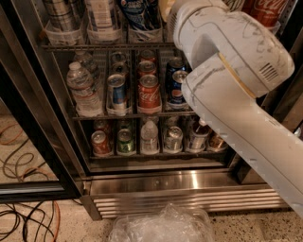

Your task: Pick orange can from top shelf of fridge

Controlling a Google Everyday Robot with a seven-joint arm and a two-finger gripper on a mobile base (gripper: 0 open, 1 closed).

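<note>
My robot's bulky white arm (236, 80) fills the upper right of the frame and runs from the lower right edge up to the top centre. The gripper's fingers are out of view beyond the top edge of the picture, above the grey wire top shelf (94, 46). I cannot tell whether the gripper is open or closed.

Of the tall orange can (236, 4) I see only a streaked sliver at the top edge, standing on that shelf between the arm and the tall red Coca-Cola can (265, 12).

The large black-framed fridge (189, 201) takes up most of the view, with its ribbed steel base across the lower middle. On the rack below the top shelf, left of centre, a clear plastic water bottle (83, 90) stands. A short red Coca-Cola can (149, 92) is at centre, with a blue Pepsi can (178, 85) just right of it.

A crumpled clear plastic bag (161, 227) lies at bottom centre, and black and orange cables (23, 217) trail in the lower left.
</note>
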